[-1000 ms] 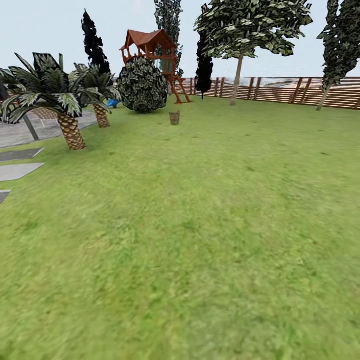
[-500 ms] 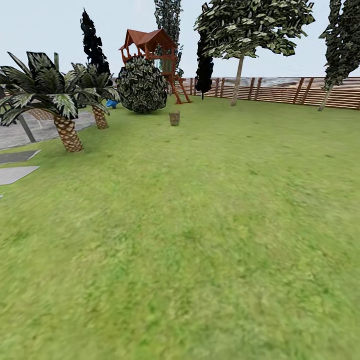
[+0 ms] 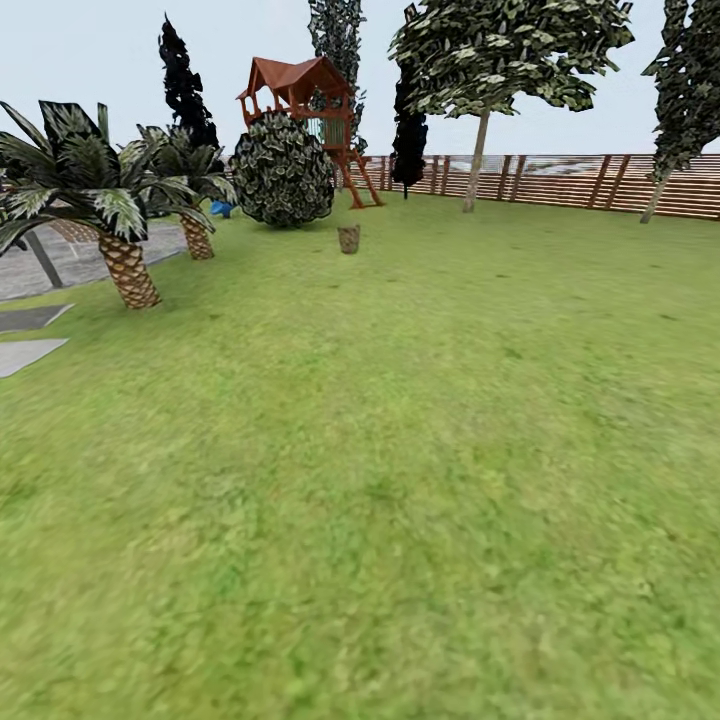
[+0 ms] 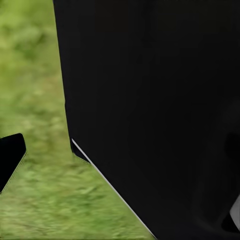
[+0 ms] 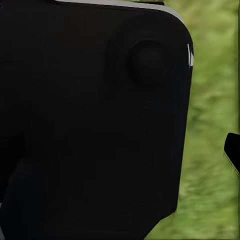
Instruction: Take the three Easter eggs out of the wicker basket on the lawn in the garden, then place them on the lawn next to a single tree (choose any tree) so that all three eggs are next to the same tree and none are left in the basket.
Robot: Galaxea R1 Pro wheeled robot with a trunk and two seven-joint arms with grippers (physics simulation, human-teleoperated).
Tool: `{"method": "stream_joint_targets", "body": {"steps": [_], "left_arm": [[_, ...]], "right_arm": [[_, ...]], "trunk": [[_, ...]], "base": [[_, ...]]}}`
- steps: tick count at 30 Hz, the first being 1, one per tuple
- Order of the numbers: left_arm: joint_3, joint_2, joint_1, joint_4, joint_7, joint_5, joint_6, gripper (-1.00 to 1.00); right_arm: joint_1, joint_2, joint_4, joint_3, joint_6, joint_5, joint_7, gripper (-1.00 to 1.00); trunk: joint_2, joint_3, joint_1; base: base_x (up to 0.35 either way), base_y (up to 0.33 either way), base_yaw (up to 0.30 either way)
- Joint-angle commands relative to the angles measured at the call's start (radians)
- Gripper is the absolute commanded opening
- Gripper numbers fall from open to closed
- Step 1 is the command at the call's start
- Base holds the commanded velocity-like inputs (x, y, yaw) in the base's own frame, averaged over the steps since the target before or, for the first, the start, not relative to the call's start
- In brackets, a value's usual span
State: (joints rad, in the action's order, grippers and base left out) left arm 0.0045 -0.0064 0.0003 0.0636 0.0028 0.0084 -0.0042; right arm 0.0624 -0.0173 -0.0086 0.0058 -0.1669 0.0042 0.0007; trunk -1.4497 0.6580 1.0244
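Far off on the lawn (image 3: 400,450), a small brown wicker basket (image 3: 349,238) stands upright in front of the play tower. The Easter eggs are hidden at this distance. A tree (image 3: 477,150) with a pale trunk and light green crown rises by the fence, behind and to the right of the basket. Another such tree (image 3: 655,190) stands at the far right. In each wrist view a dark part of the robot covers most of the picture over grass, with a black tip (image 4: 9,160) at one edge and another black tip (image 5: 232,152) at the edge of the other.
Two palms (image 3: 125,265) stand at the left beside grey paving (image 3: 30,345). A round dark bush (image 3: 285,170) and a red-roofed play tower (image 3: 310,100) lie behind the basket. A wooden fence (image 3: 580,180) closes the far side. Narrow black trees (image 3: 185,85) rise at the back.
The whole head view has shifted: the palms and paving have slid left and the basket sits slightly larger, so the camera has moved forward. Nothing on the lawn has moved.
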Motion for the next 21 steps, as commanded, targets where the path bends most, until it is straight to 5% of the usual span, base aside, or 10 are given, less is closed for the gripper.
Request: {"method": "stream_joint_targets", "body": {"steps": [1,21], "left_arm": [[0.0,0.0,0.0,0.001,0.0,0.001,0.0,1.0],[0.0,-0.001,0.0,0.001,0.0,0.001,0.0,1.0]], "right_arm": [[0.0,0.0,0.001,0.0,-0.003,0.0,0.0,1.0],[0.0,0.013,-0.008,-0.001,-0.002,-0.003,-0.001,1.0]], "trunk": [[0.0,0.001,0.001],[0.0,0.001,0.001]], "base": [[0.339,0.0,0.0],[0.34,0.0,0.0]]}}
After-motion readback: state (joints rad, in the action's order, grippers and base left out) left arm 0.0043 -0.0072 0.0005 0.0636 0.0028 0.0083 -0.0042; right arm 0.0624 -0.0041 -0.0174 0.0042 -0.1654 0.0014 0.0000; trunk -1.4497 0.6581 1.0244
